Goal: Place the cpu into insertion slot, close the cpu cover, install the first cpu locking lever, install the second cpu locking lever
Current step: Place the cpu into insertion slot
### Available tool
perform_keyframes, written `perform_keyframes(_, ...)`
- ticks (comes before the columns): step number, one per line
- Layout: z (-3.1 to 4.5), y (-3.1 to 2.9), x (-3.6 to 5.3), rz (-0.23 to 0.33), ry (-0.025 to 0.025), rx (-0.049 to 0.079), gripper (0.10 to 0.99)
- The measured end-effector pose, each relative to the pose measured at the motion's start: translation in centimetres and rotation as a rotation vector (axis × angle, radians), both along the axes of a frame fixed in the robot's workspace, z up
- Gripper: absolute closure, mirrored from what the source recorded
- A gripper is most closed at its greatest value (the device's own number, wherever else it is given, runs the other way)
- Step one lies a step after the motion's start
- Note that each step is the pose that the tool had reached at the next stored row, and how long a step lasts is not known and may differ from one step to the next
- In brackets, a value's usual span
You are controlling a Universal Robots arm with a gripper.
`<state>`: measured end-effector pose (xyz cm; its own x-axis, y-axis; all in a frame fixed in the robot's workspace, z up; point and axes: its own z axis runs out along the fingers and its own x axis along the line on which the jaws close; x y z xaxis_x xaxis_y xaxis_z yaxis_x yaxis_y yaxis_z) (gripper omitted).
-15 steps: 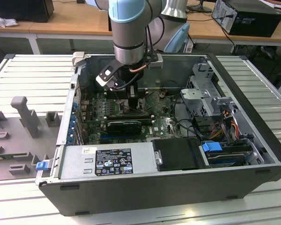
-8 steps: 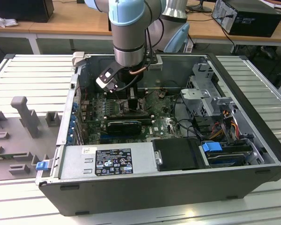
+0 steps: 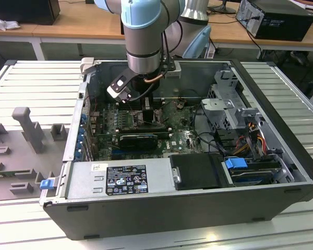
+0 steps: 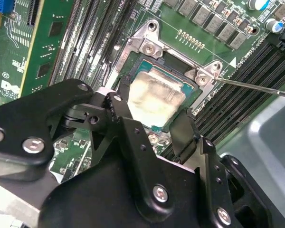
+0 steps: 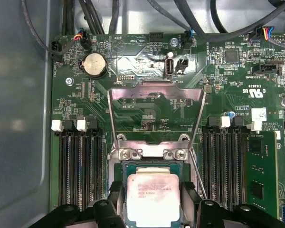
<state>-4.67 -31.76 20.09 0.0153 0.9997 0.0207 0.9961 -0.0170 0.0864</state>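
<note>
The cpu [image 5: 153, 199] [image 4: 154, 97], a pale square chip, sits within the black-framed insertion slot [image 5: 154, 165] [image 4: 168, 65] on the green motherboard. In both wrist views my gripper [image 5: 153, 203] [image 4: 154, 121] straddles it, one black finger [image 5: 116, 202] and the other [image 5: 192, 202] standing open on opposite sides of the chip. The cpu cover [image 5: 133, 90], a silver frame with a window, is folded back open beyond the slot. A thin wire locking lever [image 5: 198, 173] [image 4: 256, 86] stands free beside the slot. In the exterior view the gripper [image 3: 146, 107] is low inside the open computer case [image 3: 281, 120].
Long black memory slots [image 5: 80, 161] [image 5: 225, 161] flank the socket on both sides. A coin battery [image 5: 95, 64] and cable plugs sit beyond the cover. A black card [image 3: 138, 139], the power supply [image 3: 120, 179], drive cage [image 3: 224, 104] and loose cables crowd the case.
</note>
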Motion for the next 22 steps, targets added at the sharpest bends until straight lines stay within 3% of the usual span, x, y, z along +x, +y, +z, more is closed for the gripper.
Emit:
perform_keyframes(4,0.59,0.0,0.0,0.0,0.0,0.0,0.482)
perform_keyframes(7,0.76,0.0,0.0,0.0,0.0,0.0,0.561)
perform_keyframes(14,1.38,0.0,0.0,0.0,0.0,-0.005,0.98)
perform_keyframes(22,2.23,0.0,0.0,0.0,0.0,-0.008,0.98)
